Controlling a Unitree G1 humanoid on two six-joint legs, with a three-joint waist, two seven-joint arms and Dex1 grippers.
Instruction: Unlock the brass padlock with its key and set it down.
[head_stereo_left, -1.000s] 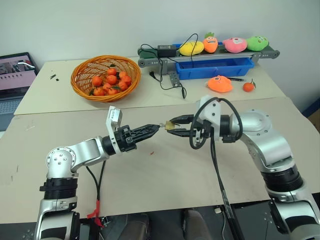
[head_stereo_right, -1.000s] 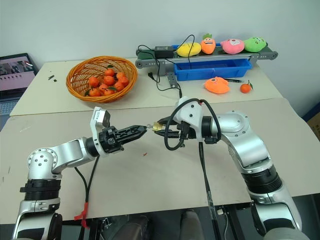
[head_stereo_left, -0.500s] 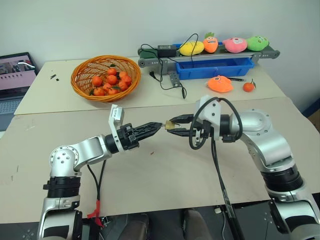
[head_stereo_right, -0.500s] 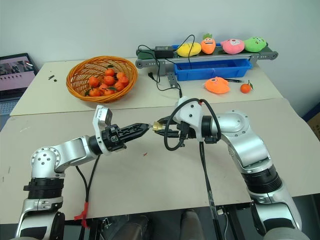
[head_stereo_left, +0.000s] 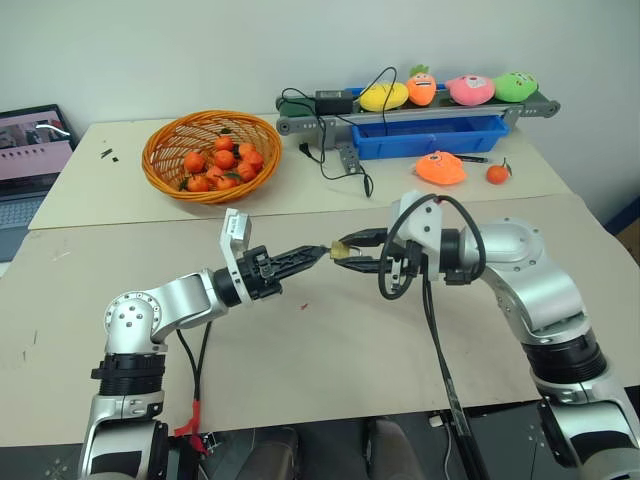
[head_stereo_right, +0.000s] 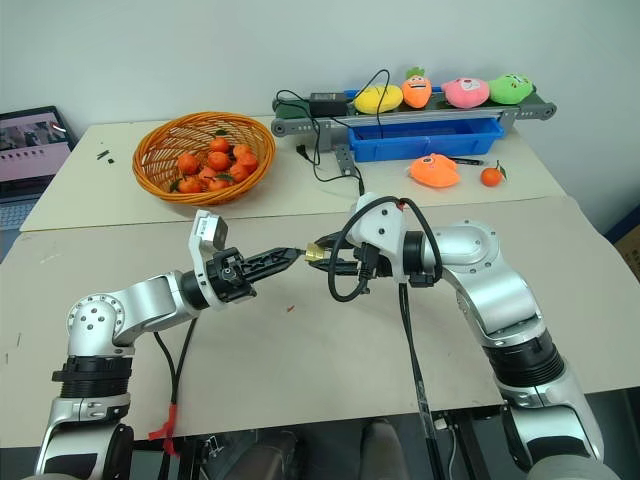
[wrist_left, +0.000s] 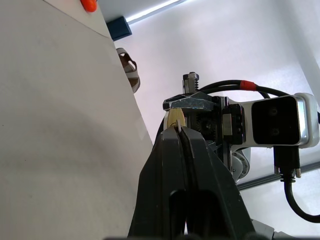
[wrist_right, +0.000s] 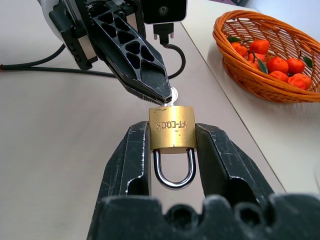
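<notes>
The brass padlock (wrist_right: 173, 128) hangs in the air over the table's middle, clamped across its body between the fingers of my right gripper (wrist_right: 173, 132). Its silver shackle (wrist_right: 173, 170) points back toward the right wrist and looks closed. The key (wrist_right: 172, 93) sticks out of the padlock's far end as a small silvery head. My left gripper (head_stereo_left: 318, 252) comes in from the left, and its fingertips (wrist_right: 159, 90) are shut on that key, right against the padlock (head_stereo_left: 340, 251). In the left wrist view the two left fingers (wrist_left: 170, 150) lie together, touching the brass body (wrist_left: 174, 118).
An orange basket (head_stereo_left: 158, 168) of tangerines stands at the back left. A blue tray (head_stereo_left: 440, 137) and a belt with plush toys (head_stereo_left: 470, 90) stand at the back right. An orange plush (head_stereo_left: 440, 167), a small orange fruit (head_stereo_left: 497, 173) and a laptop (head_stereo_left: 30, 150) are also there.
The left gripper's fingers have closed on the key at the padlock's end. The left elbow has drifted slightly right. The right arm and the padlock have stayed still.
</notes>
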